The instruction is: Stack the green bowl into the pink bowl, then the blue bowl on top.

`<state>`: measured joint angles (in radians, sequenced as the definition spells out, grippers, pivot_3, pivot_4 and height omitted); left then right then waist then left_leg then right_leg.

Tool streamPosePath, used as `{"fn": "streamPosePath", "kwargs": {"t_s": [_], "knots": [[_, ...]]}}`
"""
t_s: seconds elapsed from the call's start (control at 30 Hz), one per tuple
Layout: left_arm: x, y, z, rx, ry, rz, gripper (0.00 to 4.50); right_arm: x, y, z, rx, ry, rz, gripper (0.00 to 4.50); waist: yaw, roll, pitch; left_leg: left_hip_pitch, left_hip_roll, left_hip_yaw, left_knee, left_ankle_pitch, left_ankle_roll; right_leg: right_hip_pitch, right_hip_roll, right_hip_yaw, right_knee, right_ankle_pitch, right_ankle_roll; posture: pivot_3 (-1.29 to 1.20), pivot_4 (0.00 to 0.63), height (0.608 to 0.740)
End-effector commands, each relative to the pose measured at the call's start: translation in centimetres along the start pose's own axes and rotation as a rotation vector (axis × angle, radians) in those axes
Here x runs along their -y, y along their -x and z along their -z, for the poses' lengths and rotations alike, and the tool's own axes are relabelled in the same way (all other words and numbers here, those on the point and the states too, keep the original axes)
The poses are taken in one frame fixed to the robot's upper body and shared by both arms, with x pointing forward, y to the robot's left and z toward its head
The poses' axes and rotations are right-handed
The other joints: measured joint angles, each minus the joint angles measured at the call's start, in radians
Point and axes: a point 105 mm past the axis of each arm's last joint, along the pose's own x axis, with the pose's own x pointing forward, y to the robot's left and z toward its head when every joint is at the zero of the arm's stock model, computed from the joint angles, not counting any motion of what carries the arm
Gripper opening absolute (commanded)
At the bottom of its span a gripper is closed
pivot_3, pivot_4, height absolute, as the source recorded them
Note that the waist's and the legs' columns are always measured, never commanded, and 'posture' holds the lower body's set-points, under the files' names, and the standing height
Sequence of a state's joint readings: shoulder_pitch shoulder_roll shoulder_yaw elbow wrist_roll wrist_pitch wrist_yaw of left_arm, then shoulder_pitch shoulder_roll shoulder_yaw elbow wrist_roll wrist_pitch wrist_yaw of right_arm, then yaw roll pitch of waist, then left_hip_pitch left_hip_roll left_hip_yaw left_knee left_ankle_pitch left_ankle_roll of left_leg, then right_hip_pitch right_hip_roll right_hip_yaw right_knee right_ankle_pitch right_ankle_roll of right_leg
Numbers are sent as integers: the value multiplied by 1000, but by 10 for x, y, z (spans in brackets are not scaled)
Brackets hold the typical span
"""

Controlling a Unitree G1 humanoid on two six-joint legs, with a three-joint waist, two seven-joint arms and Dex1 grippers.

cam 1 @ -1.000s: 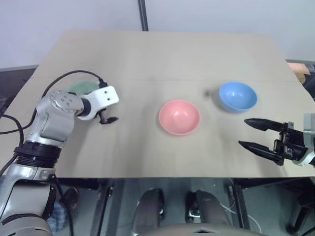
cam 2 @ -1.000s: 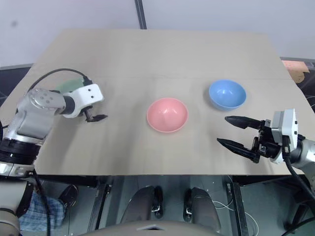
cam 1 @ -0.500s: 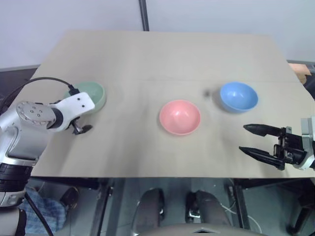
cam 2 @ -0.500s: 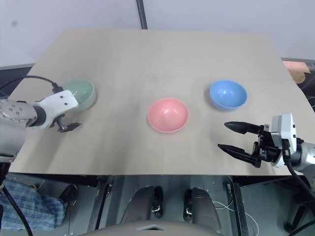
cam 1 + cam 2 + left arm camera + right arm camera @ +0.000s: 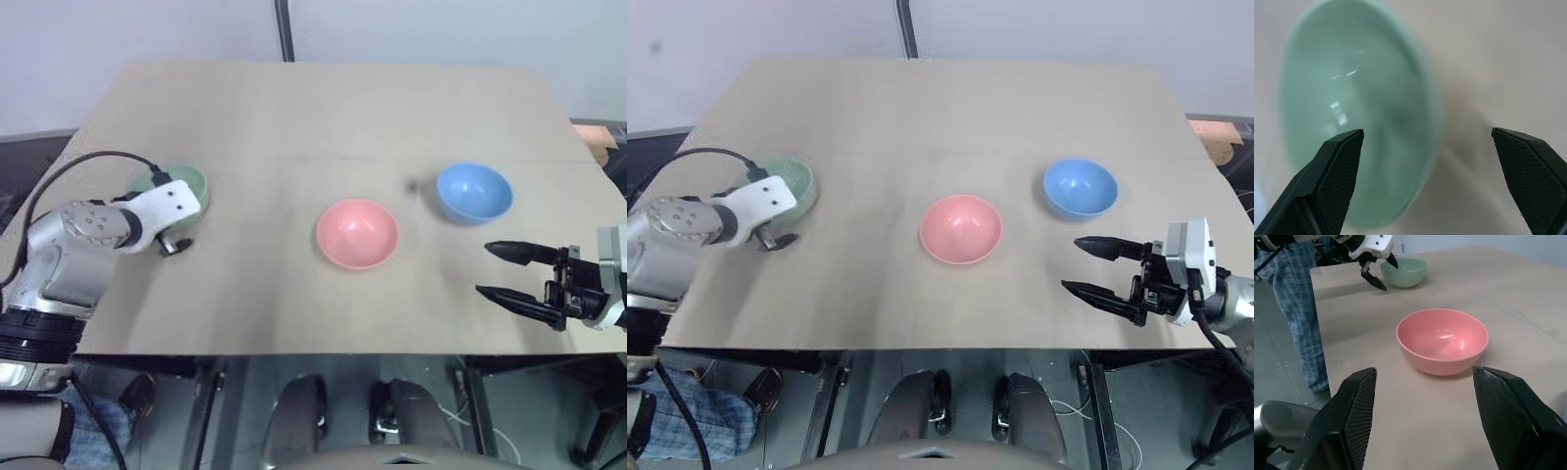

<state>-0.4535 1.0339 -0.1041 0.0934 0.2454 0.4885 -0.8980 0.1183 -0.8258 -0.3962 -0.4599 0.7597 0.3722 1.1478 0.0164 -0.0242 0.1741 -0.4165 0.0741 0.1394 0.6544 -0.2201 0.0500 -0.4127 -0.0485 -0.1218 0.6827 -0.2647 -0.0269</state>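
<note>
Plastic, light and likely slick — the green bowl [image 5: 1356, 122] wants a rim pinch; left gripper [image 5: 1427, 147] gapes wide, empty — right gripper [image 5: 1097, 266] likewise.

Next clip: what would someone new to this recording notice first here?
Three plain bowls in a row on the tan table: the green bowl at the robot's left, the pink bowl in the middle, the blue bowl at the right, none stacked yet. The left gripper is open right at the green bowl; the right gripper, open, hangs near the table's front right edge.
</note>
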Motion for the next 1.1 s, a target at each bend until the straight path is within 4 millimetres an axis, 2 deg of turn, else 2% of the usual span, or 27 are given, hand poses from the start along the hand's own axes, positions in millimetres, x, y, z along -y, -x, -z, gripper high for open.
{"fn": "streamPosePath", "kwargs": {"t_s": [0.03, 0.07, 0.1, 0.27, 0.3, 0.4, 0.5, 0.6, 0.7, 0.8, 0.87, 1.0, 1.1], "knots": [[-13, 0, -4, 8, -49, -41, 3587, -3, 1, -8, 11, 43, 6, 3436, -1, 0, 0, 0, 0, 0, 0, 0, 0, 0, 0, 0, 0, 0, 0, 0, 150, 740], [-14, -2, -5, 13, -50, -42, 3399, -3, 2, -8, 10, 43, 9, 3436, -1, 0, 0, 0, 0, 0, 0, 0, 0, 0, 0, 0, 0, 0, 0, 0, 150, 740], [-15, -2, -7, 21, -50, -43, 2755, -4, 2, -7, 9, 43, 11, 3436, -1, 0, 0, 0, 0, 0, 0, 0, 0, 0, 0, 0, 0, 0, 0, 0, 150, 740], [-18, -6, -12, 34, -65, -38, 385, -4, 3, -6, 7, 40, 27, 3436, -1, 0, 0, 0, 0, 0, 0, 0, 0, 0, 0, 0, 0, 0, 0, 0, 150, 740], [-18, -7, -13, 37, -69, -35, 32, -4, 4, -6, 7, 39, 30, 3436, -1, 0, 0, 0, 0, 0, 0, 0, 0, 0, 0, 0, 0, 0, 0, 0, 150, 740], [-18, -7, -20, 56, -86, -22, 32, -5, 5, -6, 6, 38, 36, 3436, -1, 0, 0, 0, 0, 0, 0, 0, 0, 0, 0, 0, 0, 0, 0, 0, 150, 740], [-30, -5, -32, 93, -142, -39, 32, -5, 5, -5, 4, 36, 40, 3436, 1, -1, 0, 0, 0, 0, 0, 0, 0, 0, 0, 0, 0, 0, 0, 0, 150, 740], [-42, -3, -59, 190, -230, -58, 32, -3, 5, -5, 4, 39, 43, 3436, 4, -1, 0, 0, 0, 0, 1, 0, 0, 0, 0, 0, 0, 0, 0, 0, 150, 740], [-39, 1, -92, 315, -339, -32, 32, 1, 5, -5, 7, 49, 56, 3436, 2, -1, 0, 0, -1, 0, 1, 0, 0, 0, 0, 0, 0, 0, 0, 0, 150, 740], [-16, 14, -150, 509, -489, 60, 32, 5, 3, -10, 13, 63, 59, 3436, 1, -1, 0, 0, -1, 0, 1, 2, -4, 0, 0, 0, 0, 0, 0, 0, 150, 740], [1, 21, -176, 610, -583, 106, 32, 6, 2, -9, 10, 70, 54, 3436, 4, -1, 0, -1, -1, 0, 2, 2, -4, 0, 0, -1, 0, 0, 0, 0, 150, 740], [38, 37, -211, 810, -740, 191, 32, 7, 0, -8, 13, 72, 48, 3436, -4, -1, 0, -2, -1, 0, 4, 3, -4, 0, 1, 0, 0, 0, 0, 0, 150, 740], [62, 46, -224, 899, -831, 273, 32, 8, -1, -9, 16, 76, 47, 3436, -4, -1, 0, -1, 0, 1, 4, 3, -4, 0, 2, 1, 1, 0, 0, 0, 150, 740]]}}
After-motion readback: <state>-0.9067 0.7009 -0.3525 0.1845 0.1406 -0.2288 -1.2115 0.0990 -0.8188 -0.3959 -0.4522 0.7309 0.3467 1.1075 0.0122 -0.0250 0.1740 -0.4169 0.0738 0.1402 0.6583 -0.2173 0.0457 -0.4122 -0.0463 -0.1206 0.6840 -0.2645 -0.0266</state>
